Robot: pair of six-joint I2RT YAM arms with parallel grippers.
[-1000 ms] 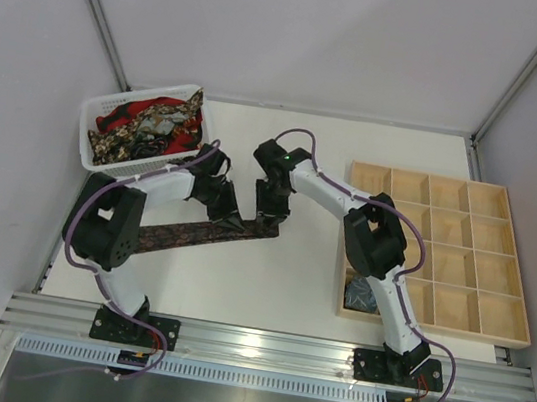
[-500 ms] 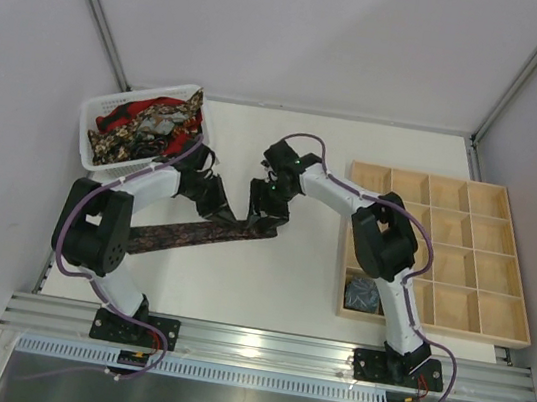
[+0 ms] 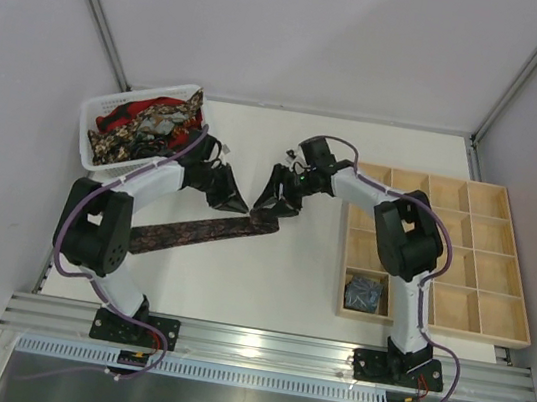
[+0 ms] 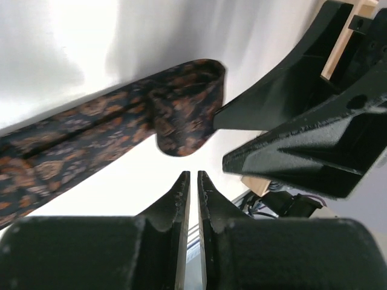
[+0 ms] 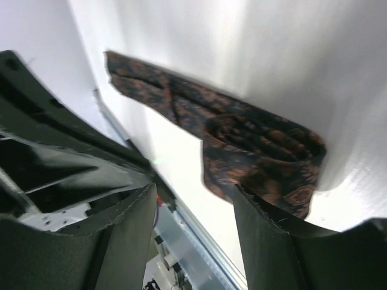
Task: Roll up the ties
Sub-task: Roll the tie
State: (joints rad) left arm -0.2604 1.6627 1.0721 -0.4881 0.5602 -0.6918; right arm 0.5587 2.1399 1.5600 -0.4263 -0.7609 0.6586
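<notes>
Brown tie [image 3: 203, 234] barely begun
One coil [image 3: 364, 293] lies in the tray [image 3: 456, 229] at seven o'clock; left gripper [image 4: 193, 176] fingers pressed together, empty; right gripper [image 5: 193, 193] spread.

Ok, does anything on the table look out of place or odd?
The brown patterned tie lies stretched across the table, its right end only a loose, lopsided fold rather than a tight coil. The other ties sit heaped and tangled in the white basket. Nothing looks spilled or damaged.
</notes>
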